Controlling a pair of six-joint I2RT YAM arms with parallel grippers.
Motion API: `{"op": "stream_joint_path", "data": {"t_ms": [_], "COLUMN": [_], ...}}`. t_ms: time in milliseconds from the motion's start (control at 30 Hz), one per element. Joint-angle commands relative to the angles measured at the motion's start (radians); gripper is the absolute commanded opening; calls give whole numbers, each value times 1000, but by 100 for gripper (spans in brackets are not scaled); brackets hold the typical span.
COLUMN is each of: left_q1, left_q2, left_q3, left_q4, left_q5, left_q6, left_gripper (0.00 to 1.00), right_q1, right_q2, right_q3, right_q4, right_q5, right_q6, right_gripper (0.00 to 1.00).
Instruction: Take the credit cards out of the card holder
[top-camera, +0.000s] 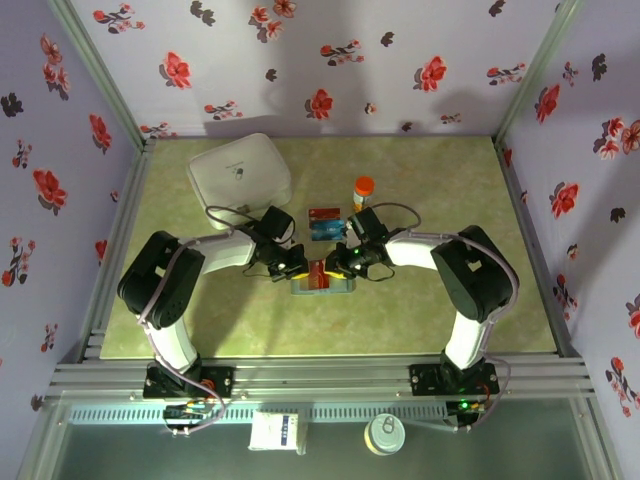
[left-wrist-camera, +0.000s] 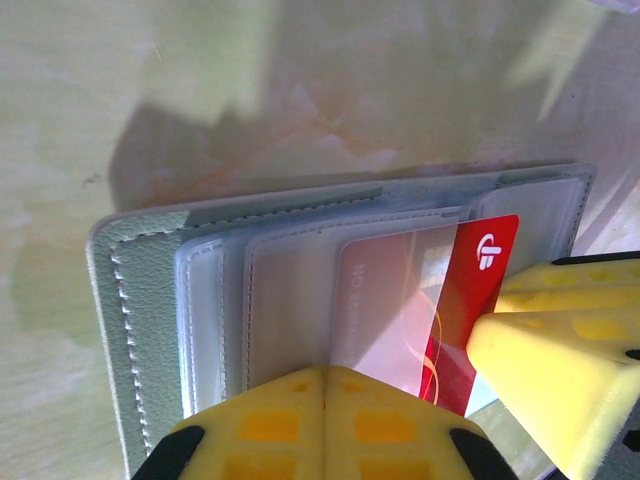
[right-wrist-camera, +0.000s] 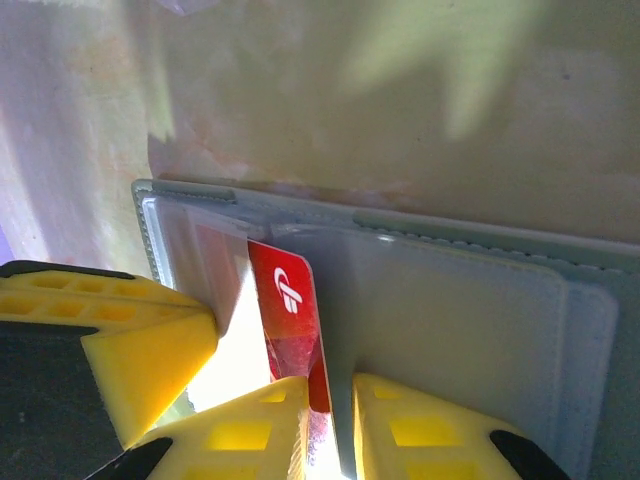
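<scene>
Arms fold inward, left tool (top-camera: 289, 266) and right tool (top-camera: 344, 262) at card holder (top-camera: 304, 288).

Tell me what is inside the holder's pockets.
A red card, half out of one clear pocket. The jaws cover the pockets' near ends, so any other cards there are hidden.

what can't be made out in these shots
Left wrist view: the left gripper hides the lower edge of the red card; its print is blurred.
Right wrist view: whether the right gripper truly pinches the red card is unclear; the frame edge cuts both off.
Top view: both grippers cover the card holder; cards left inside cannot be counted.
</scene>
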Motion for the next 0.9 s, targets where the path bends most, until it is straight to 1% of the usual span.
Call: {"op": "stream_joint_path", "data": {"t_ms": [0,400,567,733,867], "left_q1": [-5,-6,-5,-5,-4], "left_q2": [33,37,33,24,15], "left_q3": [-3,-4,-9,-13,-15], "left_q4": [-38,-37,-36,-43,-48], "left_q5": [-14,-13,-16,-20,-24], "left_q6": [24,22,21,24,23], "left_gripper": [0,0,0,0,0], "right_q1": [6,10,9,-5,-17], "right_q2": [9,25,12,-37,-92], "right_q3": [20,7,-10,-23,-27], "right_q4": [17,66,54,-14,-110], "right_q5": [-30,-58,-35,3,42], "right_q6": [16,40,26,-19,-73], "right_gripper": [19,16,8,3,1]}}
